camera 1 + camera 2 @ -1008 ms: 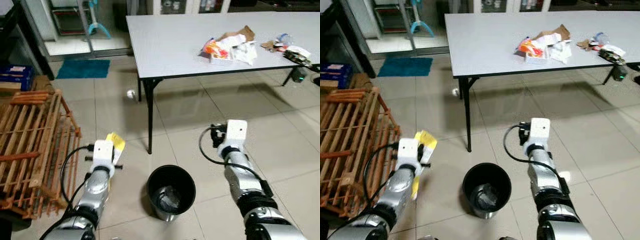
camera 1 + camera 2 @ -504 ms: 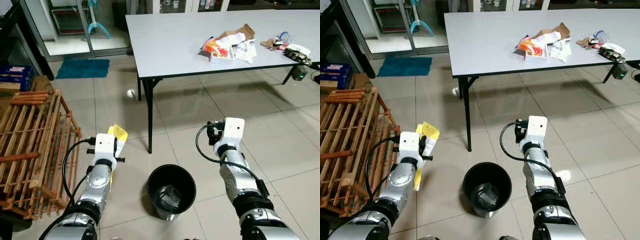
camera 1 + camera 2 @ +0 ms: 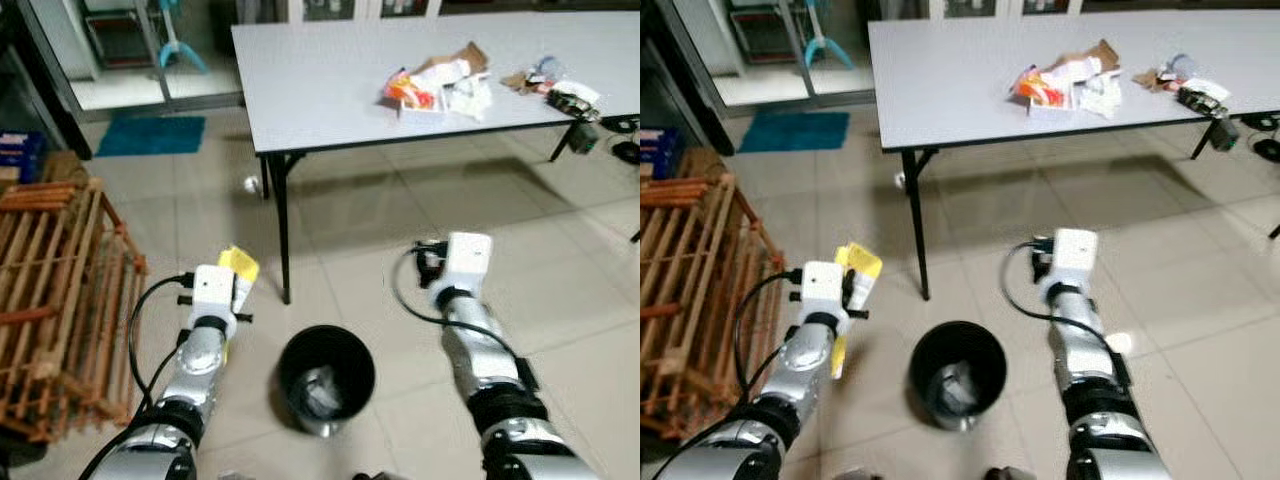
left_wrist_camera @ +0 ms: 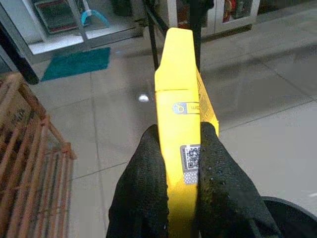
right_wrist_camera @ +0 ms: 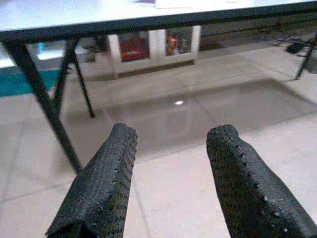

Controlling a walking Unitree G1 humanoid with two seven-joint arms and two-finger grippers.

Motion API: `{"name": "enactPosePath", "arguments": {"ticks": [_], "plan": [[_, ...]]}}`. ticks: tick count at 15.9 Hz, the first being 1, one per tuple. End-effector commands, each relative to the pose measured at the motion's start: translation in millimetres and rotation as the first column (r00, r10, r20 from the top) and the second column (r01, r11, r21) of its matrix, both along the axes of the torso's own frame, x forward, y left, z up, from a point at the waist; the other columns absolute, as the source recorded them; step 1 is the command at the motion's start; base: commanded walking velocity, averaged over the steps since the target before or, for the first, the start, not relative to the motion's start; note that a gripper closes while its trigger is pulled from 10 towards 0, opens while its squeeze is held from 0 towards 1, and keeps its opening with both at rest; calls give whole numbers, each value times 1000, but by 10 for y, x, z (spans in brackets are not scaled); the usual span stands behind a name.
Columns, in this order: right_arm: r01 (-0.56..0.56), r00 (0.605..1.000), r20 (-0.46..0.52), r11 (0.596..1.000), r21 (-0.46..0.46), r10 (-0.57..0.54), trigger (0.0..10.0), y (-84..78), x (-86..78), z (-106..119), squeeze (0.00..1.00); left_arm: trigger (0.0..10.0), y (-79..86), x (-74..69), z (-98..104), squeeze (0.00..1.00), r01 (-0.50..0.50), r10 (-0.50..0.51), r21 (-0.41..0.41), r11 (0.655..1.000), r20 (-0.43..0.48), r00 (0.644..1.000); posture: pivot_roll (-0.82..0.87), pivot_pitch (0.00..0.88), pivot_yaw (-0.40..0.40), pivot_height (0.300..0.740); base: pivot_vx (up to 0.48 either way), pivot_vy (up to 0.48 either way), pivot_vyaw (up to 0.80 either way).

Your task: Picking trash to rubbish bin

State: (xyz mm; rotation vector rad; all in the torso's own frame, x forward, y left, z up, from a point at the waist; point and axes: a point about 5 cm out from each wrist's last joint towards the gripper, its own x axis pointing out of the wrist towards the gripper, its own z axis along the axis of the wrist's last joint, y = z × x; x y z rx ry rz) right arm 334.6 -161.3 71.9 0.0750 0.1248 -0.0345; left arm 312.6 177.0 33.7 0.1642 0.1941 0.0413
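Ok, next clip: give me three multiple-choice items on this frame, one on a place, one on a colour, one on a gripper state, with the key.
1. Where is the black bin?
A. on the table
B. on the floor between the two arms
C. inside the wooden crate

2. What colour is the packet held by the left gripper?
A. yellow
B. blue
C. white

3. How is the right gripper?
A. shut on a cup
B. shut on paper
C. open and holding nothing

Key: B, the bin stands on the tiles between the arms; A, the left wrist view shows a yellow packet clamped between the fingers; C, bare floor shows between the spread fingers.
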Motion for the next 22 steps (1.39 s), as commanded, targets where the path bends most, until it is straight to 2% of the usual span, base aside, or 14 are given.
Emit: {"name": "enactPosePath", "arguments": {"ticks": [1,5,9,16,22], "plan": [[-17,1000,-7,1000,5,17,10000,53,-9,-9,0,10000,37,6,10,0,-11,11,10,1000,-1,1000,18,49,5,740,0,-472,0],[-20,1000,-10,1000,5,20,10000,52,-11,-6,0,10000,41,9,14,0,-11,11,7,1000,-1,1000,16,47,5,740,0,-465,0],[-23,1000,-14,1000,4,23,10000,59,-16,-9,0,10000,19,1,-16,0,9,-9,-22,1000,-26,1000,15,43,9,740,0,0,0],[-17,1000,-12,1000,4,17,10000,49,-26,-5,0,10000,-23,56,12,0,18,-19,-23,1000,-41,999,6,33,13,740,0,0,0],[-22,1000,-14,1000,1,22,10000,51,-22,-3,0,10000,-9,48,0,0,9,-10,-12,1000,-50,999,10,40,7,740,349,0,0]]}}
